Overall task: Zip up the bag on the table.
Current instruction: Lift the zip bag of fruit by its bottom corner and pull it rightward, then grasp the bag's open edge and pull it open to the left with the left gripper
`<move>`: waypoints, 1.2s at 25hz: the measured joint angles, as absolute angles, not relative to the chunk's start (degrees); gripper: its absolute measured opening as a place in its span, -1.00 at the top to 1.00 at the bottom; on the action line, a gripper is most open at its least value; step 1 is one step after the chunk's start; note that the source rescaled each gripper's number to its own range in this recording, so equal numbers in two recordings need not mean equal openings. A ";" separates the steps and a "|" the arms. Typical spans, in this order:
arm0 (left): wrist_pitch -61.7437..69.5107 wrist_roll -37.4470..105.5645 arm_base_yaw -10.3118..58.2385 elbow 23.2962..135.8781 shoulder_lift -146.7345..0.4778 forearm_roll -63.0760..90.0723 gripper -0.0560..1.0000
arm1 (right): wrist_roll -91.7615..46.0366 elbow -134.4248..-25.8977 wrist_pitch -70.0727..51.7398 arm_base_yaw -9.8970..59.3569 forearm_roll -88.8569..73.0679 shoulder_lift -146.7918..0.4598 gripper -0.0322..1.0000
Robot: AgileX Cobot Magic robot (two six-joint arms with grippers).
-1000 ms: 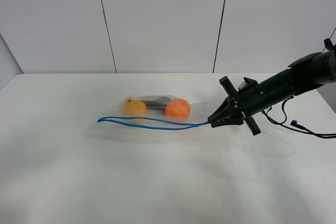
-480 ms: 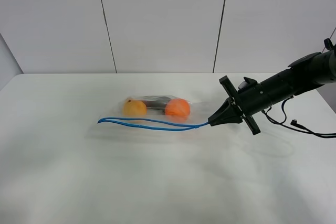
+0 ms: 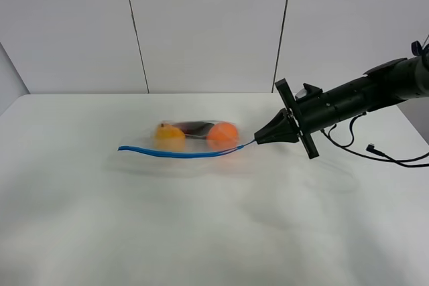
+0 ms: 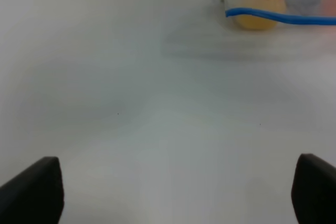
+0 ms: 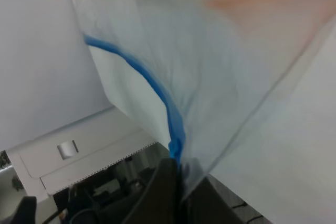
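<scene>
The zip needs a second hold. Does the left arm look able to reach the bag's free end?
Probably yes: the open left gripper faces the bag's free end across the table, nothing between; right gripper holds the other end.

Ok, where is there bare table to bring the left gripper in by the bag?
Bare table runs along the near side in front of the bag, and at left between the zipper's free end and the table edge. It is crowded at the bag's right end: the right gripper is shut on the zipper there, its arm and cables trailing right.
</scene>
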State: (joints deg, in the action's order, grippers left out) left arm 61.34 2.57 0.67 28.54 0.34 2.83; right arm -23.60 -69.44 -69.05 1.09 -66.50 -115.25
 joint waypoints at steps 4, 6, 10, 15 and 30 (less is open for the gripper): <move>61.34 2.57 0.67 28.54 0.34 2.83 -1.00 | -24.35 -69.44 -69.10 1.64 -66.74 -115.25 0.93; 61.34 2.57 0.67 28.54 0.34 2.83 -1.00 | -24.47 -69.44 -69.10 1.64 -66.74 -115.25 0.93; 61.34 2.57 0.67 28.54 0.34 2.83 -1.00 | -24.59 -69.44 -69.10 1.64 -66.74 -115.25 0.93; 61.34 2.57 0.67 28.54 0.34 2.83 -1.00 | -24.65 -69.44 -69.10 1.64 -66.74 -115.25 0.93; 61.34 2.57 0.67 28.54 0.34 2.83 -1.00 | -24.65 -69.44 -69.04 1.64 -66.78 -115.25 0.93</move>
State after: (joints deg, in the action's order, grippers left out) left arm 61.34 2.57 0.67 28.54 0.34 2.83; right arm -24.65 -69.44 -69.04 1.64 -66.78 -115.25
